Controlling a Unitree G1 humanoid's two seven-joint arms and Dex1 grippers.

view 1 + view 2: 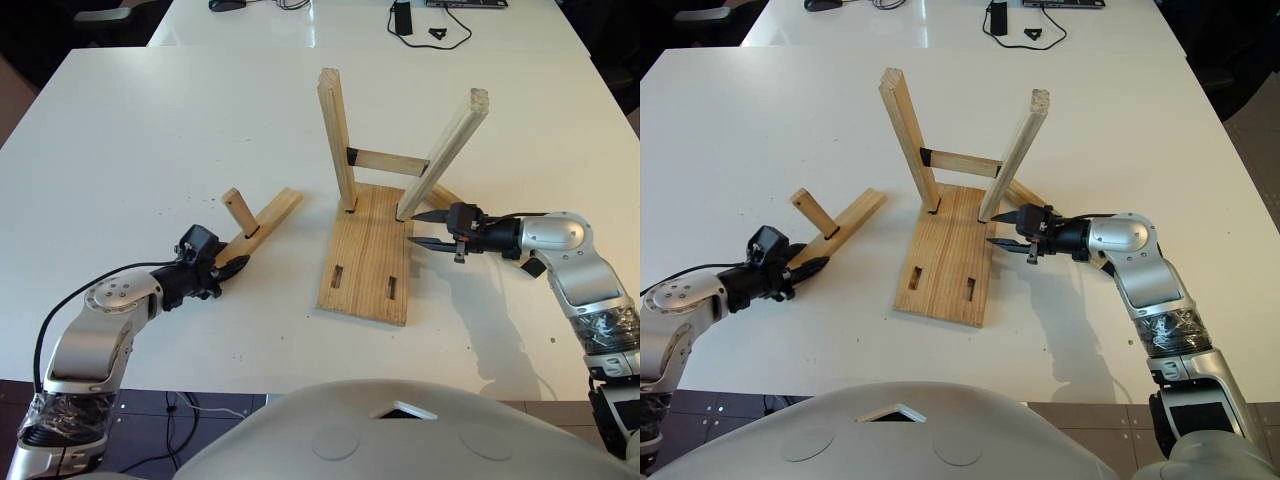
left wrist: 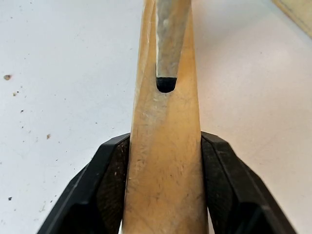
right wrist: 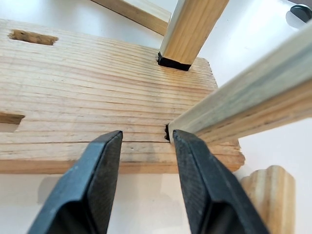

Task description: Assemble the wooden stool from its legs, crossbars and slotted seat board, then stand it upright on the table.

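While the two near slots [image 1: 338,275] of the seat board [image 1: 365,250] stood empty, left claw [image 1: 225,268] was clamped on the end of a loose leg [image 1: 273,214] lying on the tabletop [image 1: 150,130] left of the board, presumably to bring it over. Right claw [image 1: 421,229], parted and holding nothing, sat at the board's right edge by the base of the right standing leg [image 1: 447,150], likely to steady it. Beyond, a crossbar [image 1: 388,161] tied that leg to the left standing leg [image 1: 337,130]

Head stereo pair sits high, facing forward-down; both eyes share the whole desk [image 1: 150,120], near edge to far edge. Left wrist cam: very close, sighting along the loose leg [image 2: 165,195] gripped by left hand [image 2: 165,142]. Right wrist cam: close on seat board [image 3: 87,83] corner, past right hand [image 3: 146,136].
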